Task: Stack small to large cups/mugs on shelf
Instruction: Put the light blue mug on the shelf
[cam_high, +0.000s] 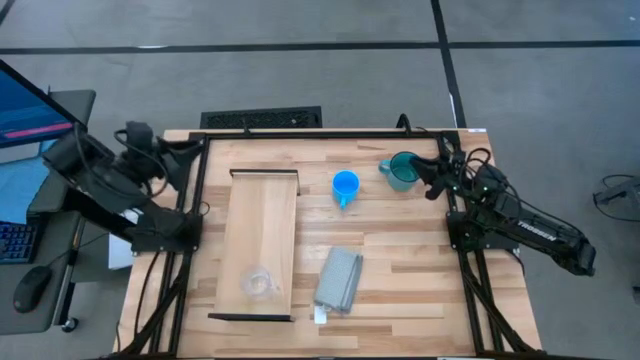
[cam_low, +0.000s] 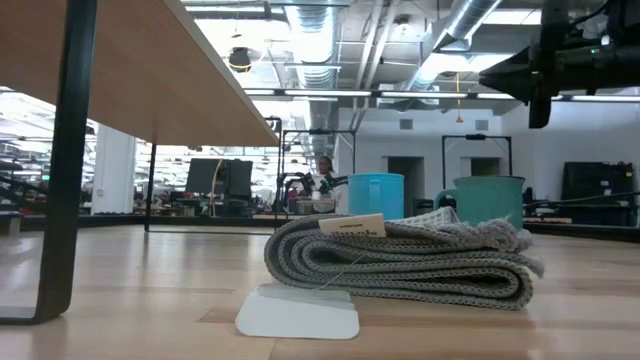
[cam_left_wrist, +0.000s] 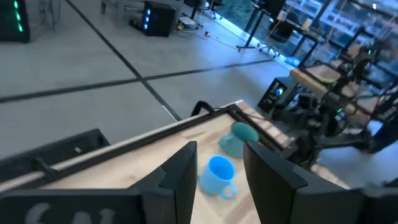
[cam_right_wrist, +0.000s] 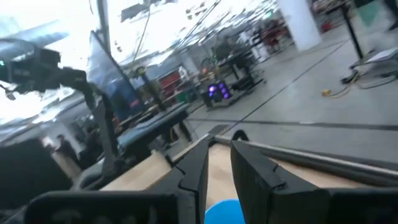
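Observation:
The shelf (cam_high: 262, 225) is a pale board raised on dark end legs (cam_low: 62, 170), left of the table's middle. A clear cup (cam_high: 258, 283) stands on its near end. The blue mug (cam_high: 345, 186) and the teal mug (cam_high: 402, 171) rest on their bases on the tabletop at the far right. My left gripper (cam_high: 192, 152) hovers raised over the far left corner, open and empty, and looks toward both mugs (cam_left_wrist: 219, 174). My right gripper (cam_high: 428, 182) hangs open and empty just right of the teal mug, above the tabletop (cam_low: 545, 70).
A folded grey cloth (cam_high: 338, 278) with a white tag lies on the table near the front, right of the shelf. It fills the middle of the low view (cam_low: 400, 262). Bare tabletop (cam_high: 400, 250) lies between the mugs and the cloth.

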